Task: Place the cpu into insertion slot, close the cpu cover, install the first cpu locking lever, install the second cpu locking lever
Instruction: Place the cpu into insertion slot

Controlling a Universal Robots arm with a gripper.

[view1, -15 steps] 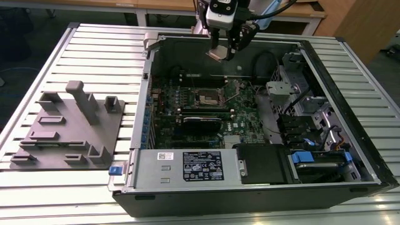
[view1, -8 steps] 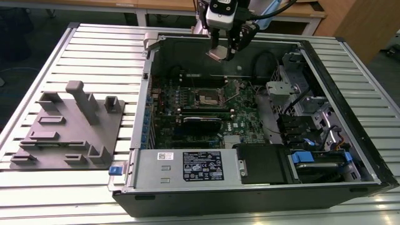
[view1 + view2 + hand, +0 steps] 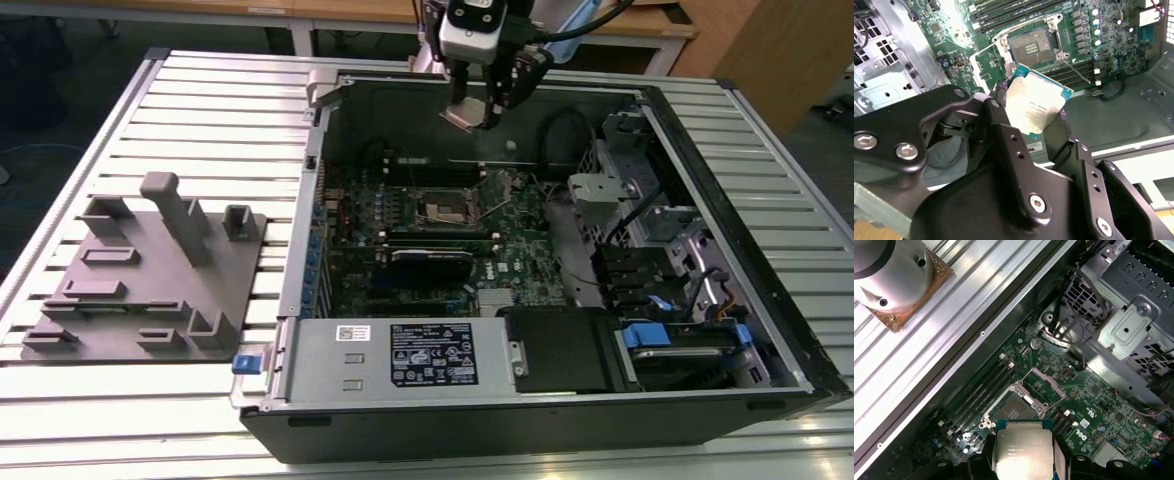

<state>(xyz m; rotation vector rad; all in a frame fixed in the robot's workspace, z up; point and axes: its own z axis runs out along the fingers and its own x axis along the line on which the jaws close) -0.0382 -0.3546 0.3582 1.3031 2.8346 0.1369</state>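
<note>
1. Above the open computer case point(image 3: 534, 425), the gripper point(image 3: 473, 112) is clamped on the cpu point(image 3: 463, 117). In the second wrist view its fingers point(image 3: 996, 110) press two opposite edges of the chip.
2. Inside the case lies the green motherboard point(image 3: 400, 200). Its insertion slot point(image 3: 447, 207) sits uncovered, dark centre bare.
3. The cpu hangs tilted, well apart from the slot.
4. On the exterior view's left, a grey fixture plate point(image 3: 134, 290) rests on the slatted table point(image 3: 134, 420) beside the case.

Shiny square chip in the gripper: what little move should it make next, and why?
Probably lower it toward the square silver-rimmed socket. The gripper holds the pale silver-grey square chip well above the green board, and the socket's dark centre looks uncovered below.
</note>
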